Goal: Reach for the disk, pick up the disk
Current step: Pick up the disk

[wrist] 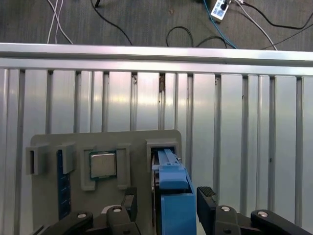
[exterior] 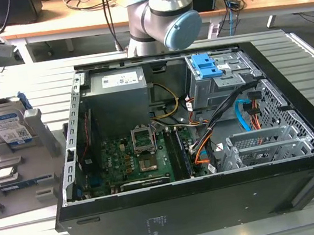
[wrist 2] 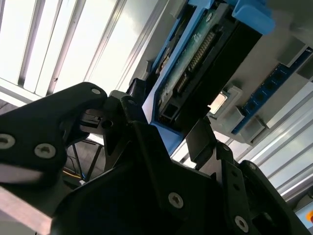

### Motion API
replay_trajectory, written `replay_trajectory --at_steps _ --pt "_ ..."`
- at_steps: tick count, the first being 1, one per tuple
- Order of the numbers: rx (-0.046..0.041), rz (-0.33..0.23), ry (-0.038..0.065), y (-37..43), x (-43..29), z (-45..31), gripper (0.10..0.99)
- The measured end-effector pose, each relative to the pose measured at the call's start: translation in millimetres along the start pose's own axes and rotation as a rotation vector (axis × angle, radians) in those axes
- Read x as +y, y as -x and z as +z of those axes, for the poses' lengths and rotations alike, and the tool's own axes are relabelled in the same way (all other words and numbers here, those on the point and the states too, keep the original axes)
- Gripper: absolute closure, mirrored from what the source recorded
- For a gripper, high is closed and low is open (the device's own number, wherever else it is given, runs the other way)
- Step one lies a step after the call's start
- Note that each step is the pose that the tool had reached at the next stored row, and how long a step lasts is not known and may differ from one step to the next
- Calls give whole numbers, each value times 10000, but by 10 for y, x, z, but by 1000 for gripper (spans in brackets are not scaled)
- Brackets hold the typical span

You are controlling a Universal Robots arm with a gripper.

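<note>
Because the disk [exterior: 12,128] stands edge-up, nine o'clock of the computer case [exterior: 189,214], the open claw [wrist: 167,197] straddles it.

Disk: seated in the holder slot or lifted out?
Seated. The disk stands on edge in the grey holder in the exterior view; the open gripper straddles it in the first wrist view.

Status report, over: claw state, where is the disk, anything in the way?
Claw open, astride the flat silver-metal disk with blue side rail. Disk upright in grey slotted holder, not yet gripped. Nothing in the way.
</note>
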State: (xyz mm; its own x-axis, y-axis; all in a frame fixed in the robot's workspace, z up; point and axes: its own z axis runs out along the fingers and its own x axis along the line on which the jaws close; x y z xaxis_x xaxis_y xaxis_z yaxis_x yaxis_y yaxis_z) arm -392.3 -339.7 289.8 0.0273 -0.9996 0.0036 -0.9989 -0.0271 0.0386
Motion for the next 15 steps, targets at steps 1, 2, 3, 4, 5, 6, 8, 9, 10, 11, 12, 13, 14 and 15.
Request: replay_trajectory --at_steps 1,2,3,4,5,6,8,9,10,11,12,13,14,15 --pt "1 0 2 0 0 0 486" --pt "1 0 2 0 0 0 486" --pt "0 0 0 0 0 2 486" --pt "0 0 0 0 0 2 486" --pt "0 0 0 0 0 2 498" --pt "0 0 0 0 0 3 627" --pt "1 0 0 0 0 3 722" --pt "0 0 0 0 0 3 722" --pt "0 0 -1 0 0 3 722" --pt "0 0 -1 0 0 4 722" --pt "0 0 0 0 0 4 722" --pt "0 0 0 0 0 4 722" --pt "0 0 0 0 0 5 722" --pt "1 0 0 0 0 5 722"
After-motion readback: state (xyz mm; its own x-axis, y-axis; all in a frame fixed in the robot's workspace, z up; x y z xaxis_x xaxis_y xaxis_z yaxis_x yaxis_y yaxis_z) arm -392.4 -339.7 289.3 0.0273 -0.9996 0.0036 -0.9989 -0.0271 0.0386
